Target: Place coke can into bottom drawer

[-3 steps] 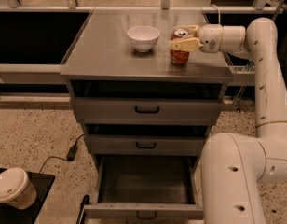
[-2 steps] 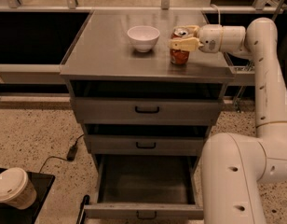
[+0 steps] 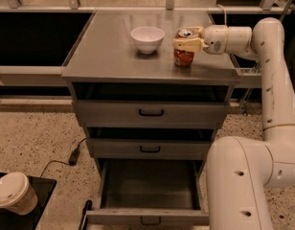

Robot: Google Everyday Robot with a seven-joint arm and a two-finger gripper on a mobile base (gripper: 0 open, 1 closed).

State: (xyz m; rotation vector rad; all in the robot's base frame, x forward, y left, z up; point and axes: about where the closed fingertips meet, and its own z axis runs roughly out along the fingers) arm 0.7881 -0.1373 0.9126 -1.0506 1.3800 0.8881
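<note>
The coke can, orange-red with a silver top, stands upright on the right part of the grey cabinet top. My gripper reaches in from the right at the can's upper half, with one finger across its front and the other behind it, closed against the can. The can still rests on the top. The bottom drawer is pulled out towards the camera, and its grey tray interior holds nothing.
A white bowl sits on the cabinet top left of the can. The two upper drawers are closed. My arm's large white body stands right of the open drawer. A paper cup sits on a black stand at lower left. A cable lies on the floor.
</note>
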